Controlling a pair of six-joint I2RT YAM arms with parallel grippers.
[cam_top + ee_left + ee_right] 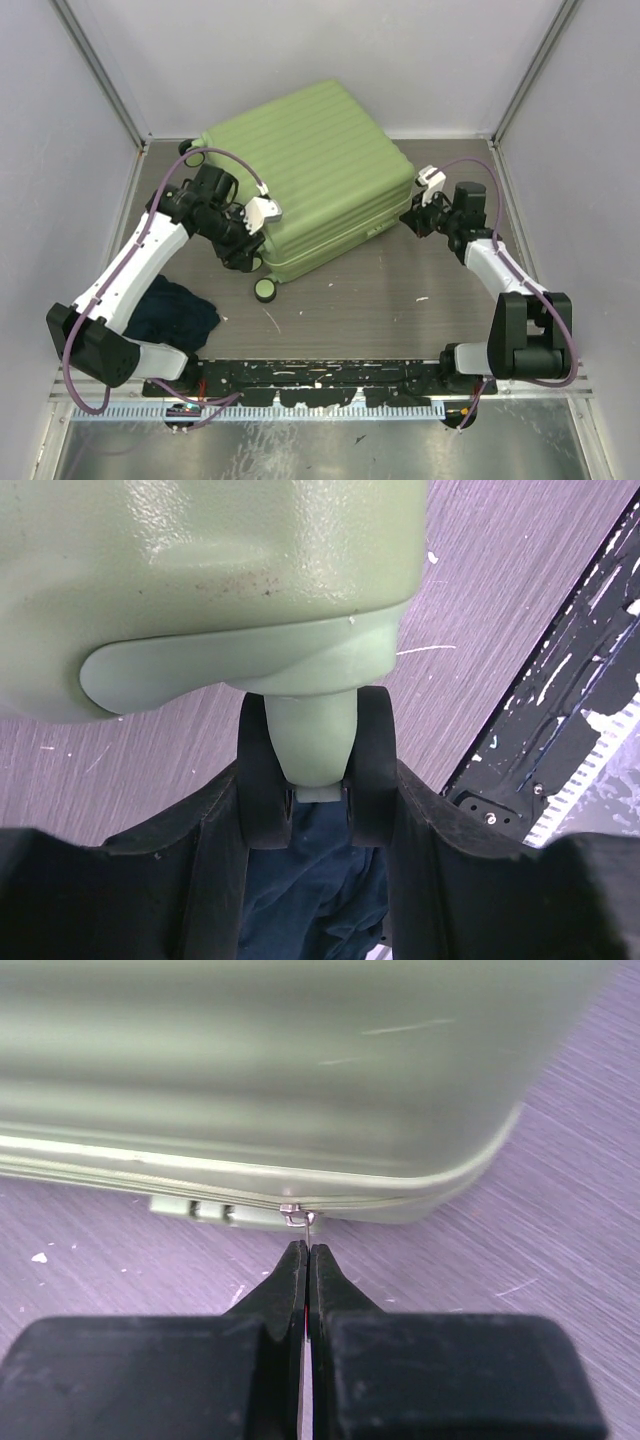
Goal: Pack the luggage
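So the light-green suitcase [320, 160] is lying flat and closed toward the back of the table [380, 310], ribbed shell up, with both arms on it. The right gripper [305, 1260] is pinched fully shut on the thin zipper pull [301, 1223]. The slider sits on the zip line just beside the little green lock block [195, 1208], close to a rounded corner of the case. The left gripper [312, 780] is at the near-left corner, jaws about halfway apart and closed around the green wheel post [310, 730] sticking out of the corner moulding. To me that looks like bracing. I can't quite tell whether the black either side of that post is all finger or partly wheel. One black wheel [265, 289] shows just below that gripper in the top view. A dark blue garment [178, 312] is heaped on the table beside the left arm, apart from the case. My read is nothing's packed yet and this is the unzip-to-open step, right at its start since the slider is parked by the lock. Could be the tail end of zipping up instead, can't rule it out. If it's opening, the right arm needs to drag the pull along the zip track and round that corner without the tab slipping out. Meanwhile the left has to hold the corner firm so the case doesn't skate or spin.
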